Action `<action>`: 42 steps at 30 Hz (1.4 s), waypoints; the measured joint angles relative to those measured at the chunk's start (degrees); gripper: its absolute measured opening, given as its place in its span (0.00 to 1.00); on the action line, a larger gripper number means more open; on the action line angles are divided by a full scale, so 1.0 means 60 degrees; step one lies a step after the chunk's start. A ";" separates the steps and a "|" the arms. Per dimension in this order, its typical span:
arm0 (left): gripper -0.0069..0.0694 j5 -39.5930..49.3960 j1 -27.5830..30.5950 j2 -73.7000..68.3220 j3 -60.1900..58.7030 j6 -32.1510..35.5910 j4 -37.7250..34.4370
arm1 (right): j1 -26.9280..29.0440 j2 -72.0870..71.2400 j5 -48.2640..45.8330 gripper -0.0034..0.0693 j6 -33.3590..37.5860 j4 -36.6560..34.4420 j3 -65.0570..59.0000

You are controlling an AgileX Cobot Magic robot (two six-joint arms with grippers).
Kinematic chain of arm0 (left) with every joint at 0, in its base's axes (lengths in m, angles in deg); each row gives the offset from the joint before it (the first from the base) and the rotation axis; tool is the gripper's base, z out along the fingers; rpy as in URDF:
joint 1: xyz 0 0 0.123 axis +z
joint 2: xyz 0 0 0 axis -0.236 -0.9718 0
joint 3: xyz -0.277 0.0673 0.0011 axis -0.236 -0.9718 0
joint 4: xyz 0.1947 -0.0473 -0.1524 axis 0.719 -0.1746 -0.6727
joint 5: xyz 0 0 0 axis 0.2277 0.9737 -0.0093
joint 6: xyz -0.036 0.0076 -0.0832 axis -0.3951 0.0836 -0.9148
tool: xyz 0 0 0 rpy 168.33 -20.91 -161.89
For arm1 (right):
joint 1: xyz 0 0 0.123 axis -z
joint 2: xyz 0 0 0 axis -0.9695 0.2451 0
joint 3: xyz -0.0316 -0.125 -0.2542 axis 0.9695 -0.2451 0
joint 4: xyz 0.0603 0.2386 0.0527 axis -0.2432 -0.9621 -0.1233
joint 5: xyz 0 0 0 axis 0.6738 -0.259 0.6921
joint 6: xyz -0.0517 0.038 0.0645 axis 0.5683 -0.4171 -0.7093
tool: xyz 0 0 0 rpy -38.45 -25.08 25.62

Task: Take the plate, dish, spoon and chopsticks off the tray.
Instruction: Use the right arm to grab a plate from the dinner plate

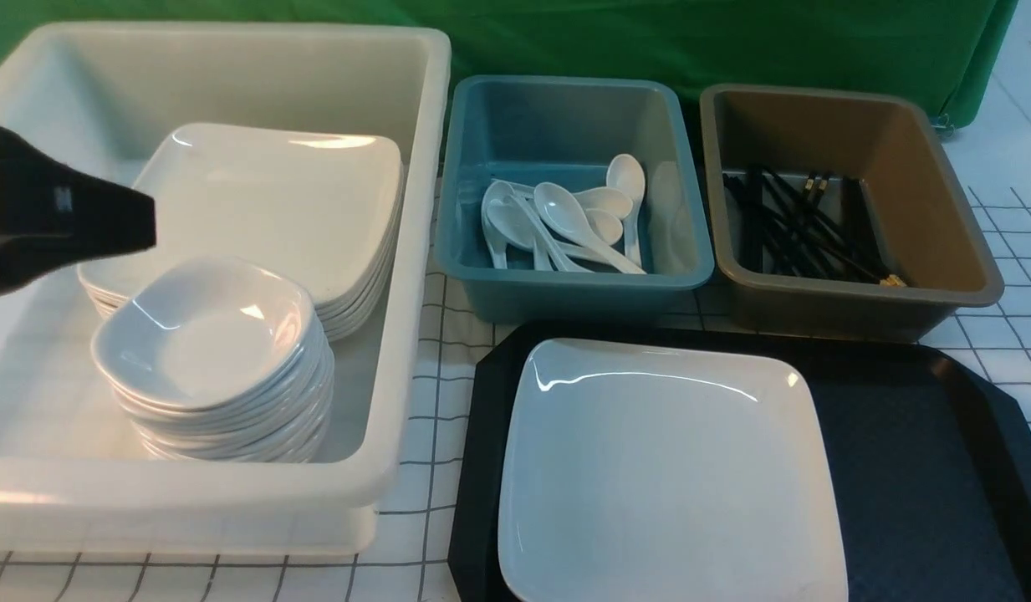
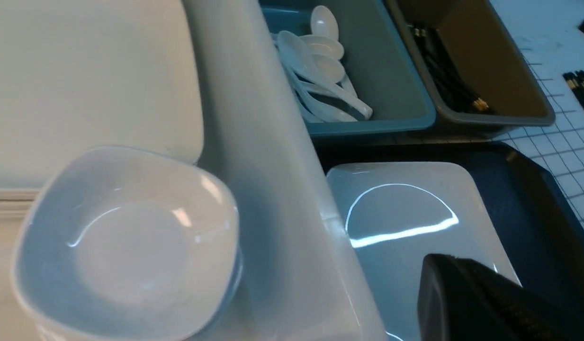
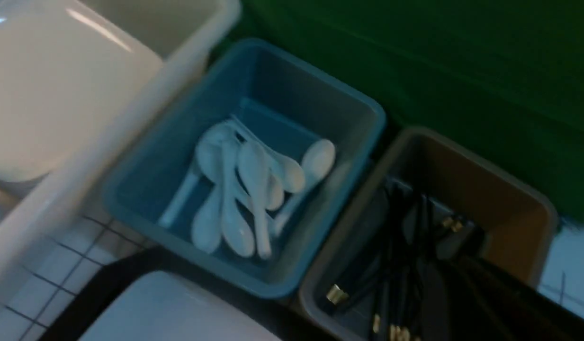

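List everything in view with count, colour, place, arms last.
white tub: 1, white, left
large plates in tub: stack, white, far part of tub
small dishes: stack, white, nearer part of tub
blue tub: 1, blue, middle, back
spoons: several, white, in blue tub
brown tub: 1, brown, right of blue tub
chopsticks: many, black, in brown tub
tray: 1, black, nearer than blue and brown tubs
plate: 1, white, on tray
cloth: green, behind tubs
tabletop: white, dark grid, underneath
left arm: 1, black part, over white tub
right arm: 1, dark tool part in right wrist view
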 joint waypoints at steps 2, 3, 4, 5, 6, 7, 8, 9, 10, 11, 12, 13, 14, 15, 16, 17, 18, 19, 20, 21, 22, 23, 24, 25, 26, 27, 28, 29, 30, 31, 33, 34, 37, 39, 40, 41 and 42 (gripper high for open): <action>0.09 -0.0044 -0.0352 0.0000 0.0000 0.0082 -0.0012 | 0.0935 -0.0429 -0.0023 0.18 0.0043 -0.0378 -0.1065; 0.09 -0.0054 -0.0435 0.0000 0.0000 0.0094 -0.0012 | 0.1138 -0.0509 -0.0031 0.19 0.0043 -0.0491 -0.1298; 0.09 -0.0166 -0.0818 -0.0026 0.0000 0.0223 -0.0020 | 0.2012 -0.0783 -0.0065 0.26 0.0051 -0.0741 -0.2267; 0.09 -0.0213 -0.1029 -0.0068 0.0000 0.0277 -0.0032 | 0.2471 -0.0888 -0.0074 0.31 0.0061 -0.0866 -0.2878; 0.09 -0.0229 -0.1197 -0.0119 0.0000 0.0327 -0.0043 | 0.2832 -0.0951 -0.0064 0.35 0.0090 -0.0988 -0.3489; 0.09 -0.0239 -0.1240 -0.0135 0.0000 0.0327 -0.0052 | 0.2919 -0.0961 -0.0063 0.35 0.0090 -0.1031 -0.3489; 0.09 -0.0253 -0.1526 -0.0280 0.0000 0.0396 -0.0051 | 0.3592 -0.1005 0.0061 0.41 0.0186 -0.1389 -0.4426; 0.09 -0.0261 -0.1728 -0.0447 0.0000 0.0405 -0.0051 | 0.3900 -0.1016 0.0220 0.44 0.0271 -0.1663 -0.4997; 0.09 -0.0261 -0.1930 -0.0614 0.0000 0.0417 -0.0041 | 0.4243 -0.1028 0.0442 0.46 0.0417 -0.2131 -0.5561; 0.09 -0.0261 -0.2014 -0.0652 0.0000 0.0417 -0.0032 | 0.4365 -0.1028 0.0490 0.47 0.0514 -0.2354 -0.5674; 0.09 -0.0272 -0.2312 -0.0938 0.0000 0.0424 0.0100 | 0.4692 -0.1028 0.0866 0.49 0.0963 -0.3253 -0.6441; 0.09 -0.0272 -0.2532 -0.1155 0.0000 0.0424 0.0224 | 0.4829 -0.1028 0.1162 0.50 0.1377 -0.3934 -0.6965; 0.09 -0.0282 -0.2802 -0.1419 0.0000 0.0424 0.0416 | 0.4881 -0.1017 0.1487 0.52 0.1808 -0.4664 -0.7550; 0.09 -0.0282 -0.2988 -0.1601 0.0000 0.0424 0.0546 | 0.4886 -0.0974 0.1727 0.54 0.2213 -0.5097 -0.7902; 0.09 -0.0289 -0.3221 -0.1829 0.0000 0.0424 0.0717 | 0.4868 -0.0889 0.2061 0.57 0.2572 -0.5579 -0.8282; 0.09 -0.0289 -0.3483 -0.2097 0.0000 0.0424 0.0911 | 0.4810 -0.0755 0.2428 0.62 0.2855 -0.6045 -0.8649; 0.09 -0.0289 -0.3483 -0.2139 0.0000 0.0424 0.0945 | 0.4810 -0.0723 0.2479 0.62 0.2904 -0.6045 -0.8698; 0.09 -0.0289 -0.3823 -0.2478 0.0000 0.0412 0.1174 | 0.4707 -0.0338 0.2864 0.69 0.3259 -0.6406 -0.8965; 0.09 -0.0323 -0.3973 -0.2677 -0.0003 0.0401 0.1239 | 0.4630 -0.0074 0.3028 0.72 0.3349 -0.6514 -0.9027; 0.09 -0.0379 -0.4078 -0.2821 -0.0003 0.0394 0.1264 | 0.4566 0.0154 0.3159 0.74 0.3418 -0.6574 -0.9039; 0.09 -0.0468 -0.4189 -0.2988 -0.0011 0.0391 0.1288 | 0.4477 0.0443 0.3291 0.75 0.3530 -0.6635 -0.9039; 0.09 -0.0586 -0.4283 -0.3130 -0.0011 0.0391 0.1288 | 0.4371 0.0729 0.3404 0.76 0.3616 -0.6651 -0.9016; 0.09 -0.0690 -0.4345 -0.3256 -0.0011 0.0391 0.1288 | 0.4287 0.0959 0.3508 0.77 0.3688 -0.6665 -0.8987; 0.09 -0.0816 -0.4414 -0.3358 -0.0011 0.0391 0.1288 | 0.4173 0.1234 0.3704 0.77 0.3792 -0.6686 -0.8949; 0.09 -0.0900 -0.4454 -0.3407 -0.0011 0.0391 0.1288 | 0.4086 0.1455 0.3879 0.78 0.3826 -0.6696 -0.8916; 0.09 -0.0938 -0.4469 -0.3438 -0.0011 0.0391 0.1288 | 0.4043 0.1565 0.3973 0.78 0.3849 -0.6705 -0.8879; 0.09 -0.1008 -0.4481 -0.3538 -0.0011 0.0391 0.1288 | 0.3863 0.2042 0.4362 0.78 0.3888 -0.6722 -0.8744; 0.09 -0.1056 -0.4481 -0.3560 -0.0011 0.0391 0.1297 | 0.3800 0.2250 0.4574 0.78 0.3899 -0.6730 -0.8659; 0.09 -0.1083 -0.4481 -0.3574 -0.0011 0.0391 0.1306 | 0.3746 0.2501 0.4697 0.78 0.3912 -0.6751 -0.8536; 0.09 -0.1083 -0.4481 -0.3574 -0.0011 0.0391 0.1306 | 0.3731 0.2547 0.4757 0.78 0.3912 -0.6751 -0.8487; 0.09 -0.1117 -0.4481 -0.3574 -0.0011 0.0391 0.1376 | 0.3609 0.3088 0.5090 0.78 0.3927 -0.6803 -0.8176; 0.09 -0.1117 -0.4481 -0.3574 -0.0011 0.0352 0.1401 | 0.3590 0.3229 0.5222 0.78 0.3946 -0.6833 -0.8106; 0.09 -0.1124 -0.4481 -0.3574 -0.0011 0.0103 0.1526 | 0.3422 0.3523 0.5626 0.78 0.3953 -0.6876 -0.8038; 0.09 -0.1124 -0.4481 -0.3574 -0.0011 -0.0021 0.1584 | 0.3322 0.3648 0.5765 0.78 0.3953 -0.6896 -0.8038; 0.09 -0.1146 -0.4481 -0.3574 -0.0011 -0.0040 0.1608 | 0.3236 0.3707 0.5902 0.78 0.3976 -0.6906 -0.8038; 0.09 -0.1155 -0.4481 -0.3574 -0.0011 -0.0049 0.1623 | 0.3172 0.3707 0.6030 0.78 0.3985 -0.6906 -0.8031; 0.09 -0.1166 -0.4481 -0.3574 -0.0011 -0.0051 0.1652 | 0.3084 0.3735 0.6146 0.78 0.3985 -0.6924 -0.8031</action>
